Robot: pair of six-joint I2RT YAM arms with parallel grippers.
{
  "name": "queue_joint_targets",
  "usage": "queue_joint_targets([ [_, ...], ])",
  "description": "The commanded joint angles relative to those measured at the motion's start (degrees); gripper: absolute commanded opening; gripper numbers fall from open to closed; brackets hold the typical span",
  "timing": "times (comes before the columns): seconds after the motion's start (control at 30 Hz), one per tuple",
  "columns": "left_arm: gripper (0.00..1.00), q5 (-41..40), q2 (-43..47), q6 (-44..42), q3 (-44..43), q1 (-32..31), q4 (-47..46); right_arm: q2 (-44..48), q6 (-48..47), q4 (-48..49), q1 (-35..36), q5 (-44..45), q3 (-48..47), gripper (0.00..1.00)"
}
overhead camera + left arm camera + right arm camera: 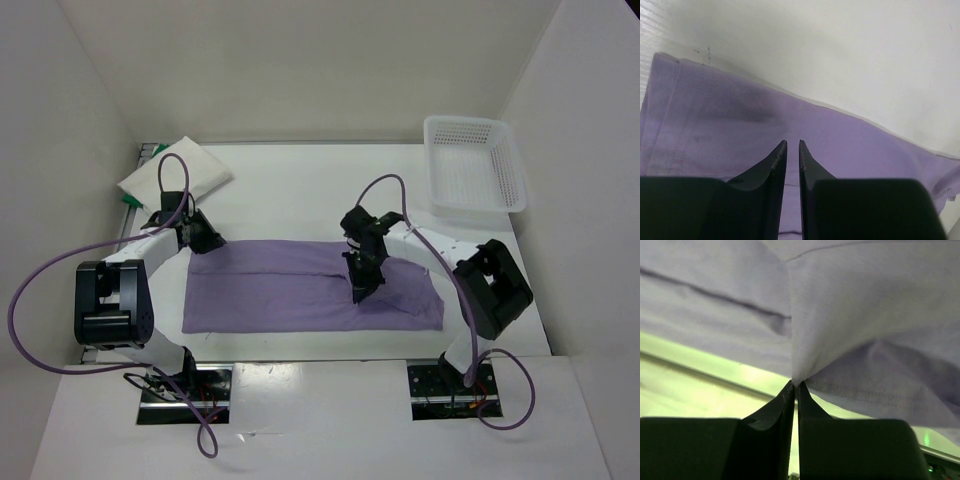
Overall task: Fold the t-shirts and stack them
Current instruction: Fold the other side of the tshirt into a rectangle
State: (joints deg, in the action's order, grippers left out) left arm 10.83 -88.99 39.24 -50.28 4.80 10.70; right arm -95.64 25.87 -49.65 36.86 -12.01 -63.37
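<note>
I am looking down on a white table [300,190] boxed in by plain white walls [300,60] at the back and on both sides, so the working space is a shallow white bay. The biggest thing on it is the purple shirt [270,295], lying flat as a long band across the lower middle of the overhead frame, with a fold line running along its length. The left arm [115,300] fills the lower left and the right arm [490,285] the lower right, each trailing a purple cable [60,262] that loops over the table edge. A white lattice basket [478,208] sits in the upper right corner, well apart from the shirt. In the upper left a folded white shirt [185,172] lies at an angle, just beyond my left arm's wrist. The right gripper [362,290] stands on the purple shirt right of centre. Its wrist view shows the jaws clenched on a pinch of that cloth, which tents out from the tips. The left gripper [207,240] is at the shirt's upper left corner. Its wrist view shows the jaws a narrow slit apart with purple showing in the gap, and I cannot tell whether they grip it. A sliver of the green shirt [128,201] peeks out under the white one's left edge.
</note>
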Motion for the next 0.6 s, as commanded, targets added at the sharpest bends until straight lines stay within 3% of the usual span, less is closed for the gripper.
queue_joint_targets([
  [0.0,0.22,1.21,0.31,0.13,-2.28,0.74,-0.77,2.91,0.67,-1.94,1.54,-6.08,0.01,0.08],
  [0.1,0.22,1.73,0.31,0.13,-2.28,0.74,-0.77,3.44,2.52,1.13,2.77,-10.30,2.46,0.19],
  [0.13,0.22,1.74,0.31,0.13,-2.80,1.26,-0.77,3.44,3.13,2.96,2.78,-11.62,3.16,0.31],
  [0.2,0.22,1.74,0.31,0.13,-2.80,1.27,-0.77,3.97,4.45,4.38,2.78,-13.39,4.31,0.43],
  [0.33,0.22,2.27,0.31,0.66,-2.80,1.27,-1.29,5.99,4.45,4.38,2.78,-9.54,3.70,0.46],
  [0.43,0.22,2.87,0.31,0.66,-2.80,1.27,-1.29,8.09,5.59,3.68,0.15,-6.81,3.08,0.46],
  [0.53,0.22,3.41,0.31,0.66,-3.41,1.27,-1.82,11.51,7.35,6.83,-5.63,-4.96,3.08,0.27],
  [0.57,0.22,3.41,0.31,0.66,-3.42,0.05,-1.82,12.13,7.96,10.24,-7.31,-4.95,4.04,0.14],
])
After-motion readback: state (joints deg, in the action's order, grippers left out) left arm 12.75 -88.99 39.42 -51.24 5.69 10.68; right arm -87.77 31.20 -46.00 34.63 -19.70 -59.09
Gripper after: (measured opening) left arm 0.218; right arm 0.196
